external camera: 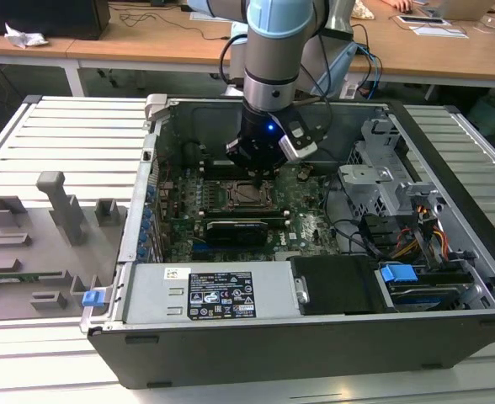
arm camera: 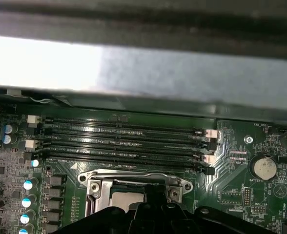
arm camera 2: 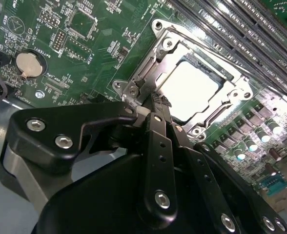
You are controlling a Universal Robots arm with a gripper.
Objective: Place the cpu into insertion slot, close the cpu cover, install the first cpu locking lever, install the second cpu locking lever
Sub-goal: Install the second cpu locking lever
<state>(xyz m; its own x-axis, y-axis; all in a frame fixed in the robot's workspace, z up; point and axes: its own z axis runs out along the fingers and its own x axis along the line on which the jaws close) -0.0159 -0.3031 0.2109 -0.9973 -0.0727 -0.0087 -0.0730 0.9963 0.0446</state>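
The chip (arm camera 2: pixel 190 90) already sits in the socket (arm camera 2: pixel 234 73), with the metal cover (arm camera 2: pixel 170 46) folded down around it. The gripper (arm camera 2: pixel 155 105) is low at the socket's edge, fingers pressed together on a thin lever there (probably to latch the cover down).

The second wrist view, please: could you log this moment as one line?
cpu: seated in insertion slot | cpu cover: down | gripper: at cover edge, fingers together
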